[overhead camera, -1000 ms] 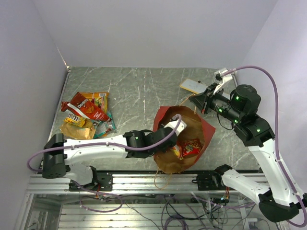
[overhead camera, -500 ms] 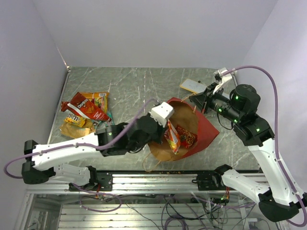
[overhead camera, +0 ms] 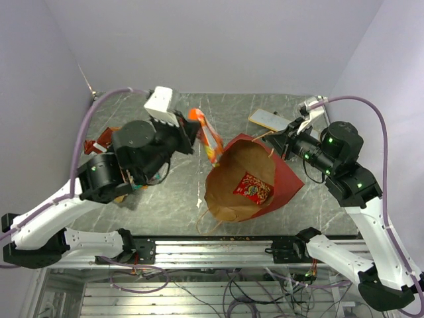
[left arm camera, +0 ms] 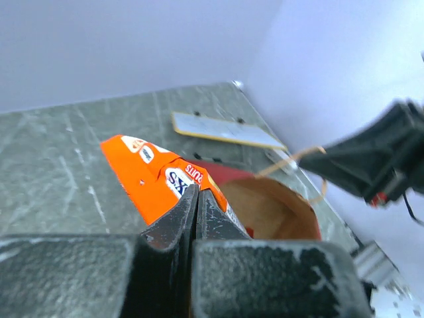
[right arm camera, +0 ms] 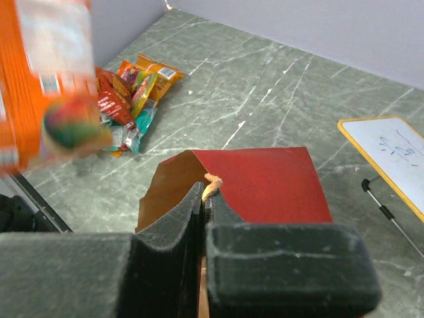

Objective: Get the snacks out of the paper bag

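Since a second ago the left gripper (left arm camera: 197, 190) has risen out of the paper bag (overhead camera: 228, 195) and swung left, taking an orange snack packet (overhead camera: 208, 137) with it. Its jaws are clamped on that packet, which hangs in the air just left of the bag's rim. The right gripper (right arm camera: 203, 193) is pinched tight on the bag's tan handle (right arm camera: 211, 179) at the far edge. One red packet (overhead camera: 253, 188) lies inside the bag. The other packets (right arm camera: 129, 99) lie heaped at the left side of the table (overhead camera: 179, 112). A white card (overhead camera: 267, 119) lies beyond the bag.

Orange packet (overhead camera: 211, 140), red-and-brown paper bag (overhead camera: 289, 176), grey marbled table (overhead camera: 225, 109).
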